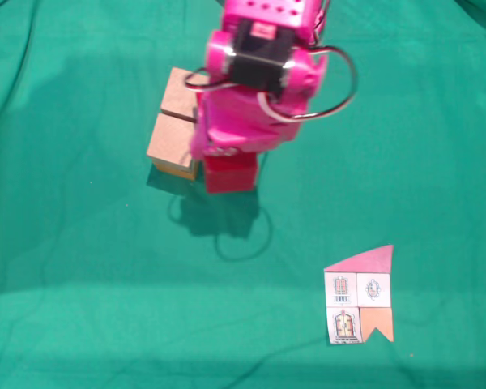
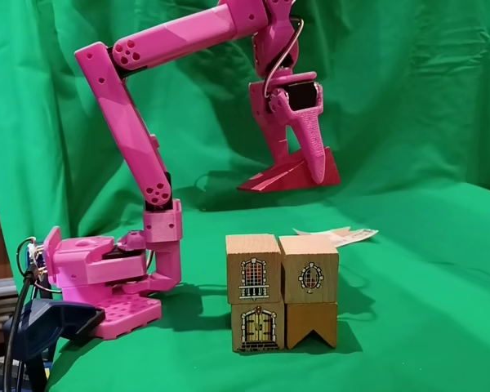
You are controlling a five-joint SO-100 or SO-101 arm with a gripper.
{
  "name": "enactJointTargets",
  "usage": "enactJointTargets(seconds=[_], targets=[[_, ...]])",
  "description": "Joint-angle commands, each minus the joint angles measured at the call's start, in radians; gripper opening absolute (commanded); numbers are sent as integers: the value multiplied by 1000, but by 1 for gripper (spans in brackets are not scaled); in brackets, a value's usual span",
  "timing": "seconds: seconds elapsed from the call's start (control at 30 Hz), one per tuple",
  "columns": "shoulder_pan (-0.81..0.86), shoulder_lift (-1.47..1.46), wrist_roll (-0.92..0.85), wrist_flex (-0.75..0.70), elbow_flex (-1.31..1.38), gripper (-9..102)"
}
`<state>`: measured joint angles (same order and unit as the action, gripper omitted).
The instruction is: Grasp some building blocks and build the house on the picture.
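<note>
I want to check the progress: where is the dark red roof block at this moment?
The dark red roof block is held in the hand, in the air above the stacked tan cubes in the side fixed view. The picture card lies behind them.

No readable text, numbers or brand marks anywhere here. Only printed drawings: window and door pictures on the picture [image 1: 359,305], and the same sort of window and door prints on the stacked blocks [image 2: 282,291] in the side-on fixed view.
</note>
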<state>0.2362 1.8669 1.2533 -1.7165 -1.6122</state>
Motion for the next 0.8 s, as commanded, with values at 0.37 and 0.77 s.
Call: enactJointTargets(seconds=[0.37,0.77], targets=[[172,17,-6,3,-26,16],[273,-37,-8,3,-26,16]])
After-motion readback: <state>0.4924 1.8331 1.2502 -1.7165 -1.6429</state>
